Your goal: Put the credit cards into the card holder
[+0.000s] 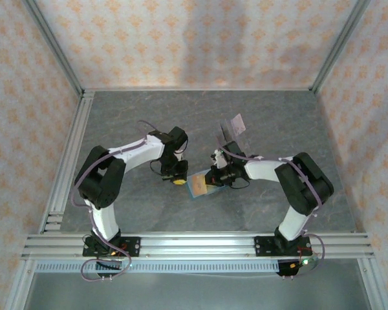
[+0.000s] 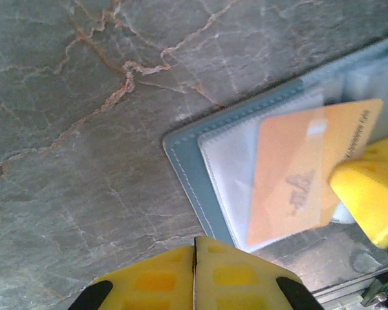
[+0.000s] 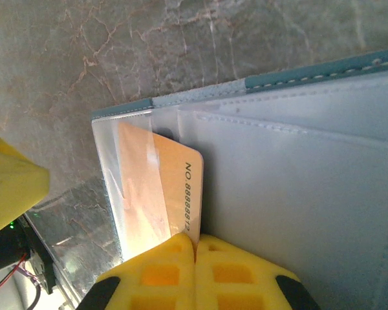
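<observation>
1. A teal card holder [image 1: 198, 186] lies open at the centre of the table [image 1: 181, 116].
2. At its 3 o'clock, the right gripper [image 3: 195, 240] pinches an orange card [image 3: 174, 187] half tucked inside it.
3. At 9 o'clock, the left gripper [image 2: 195, 248] has its fingers together and holds nothing.

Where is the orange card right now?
The orange card lies near the middle of the table in the top view, half tucked into the card holder, its free edge pinched by the right gripper.

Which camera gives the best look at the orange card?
The left wrist view: nearly the whole orange card shows, partly inside the card holder. The right wrist view shows one printed end pinched by the right claw; the top view, a tiny speck.
</observation>
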You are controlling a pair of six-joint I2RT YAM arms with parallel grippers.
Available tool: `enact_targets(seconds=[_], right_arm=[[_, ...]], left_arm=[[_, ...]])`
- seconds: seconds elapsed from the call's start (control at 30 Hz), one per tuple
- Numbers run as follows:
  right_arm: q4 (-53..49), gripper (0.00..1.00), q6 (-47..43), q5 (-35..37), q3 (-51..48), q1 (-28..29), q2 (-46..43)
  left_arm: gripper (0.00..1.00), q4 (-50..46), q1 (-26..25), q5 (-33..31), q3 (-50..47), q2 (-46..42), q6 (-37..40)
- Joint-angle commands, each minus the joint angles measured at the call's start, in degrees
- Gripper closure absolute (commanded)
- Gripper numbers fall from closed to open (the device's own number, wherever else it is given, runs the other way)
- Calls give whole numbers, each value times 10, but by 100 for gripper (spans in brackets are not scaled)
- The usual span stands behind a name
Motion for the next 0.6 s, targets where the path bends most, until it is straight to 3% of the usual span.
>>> enact_targets(seconds=[0.0,0.4,0.57], right_arm=[[-20,100,33,43,-41,11,-5],[98,100,189,163,-128,56,-81],[105,100,192,183,-128,60,-88]], left_arm=[[92,-12,-1,4,16,19,6],[93,-11,-4,4,32,62,17],[93,-9,-5,4,25,66,22]])
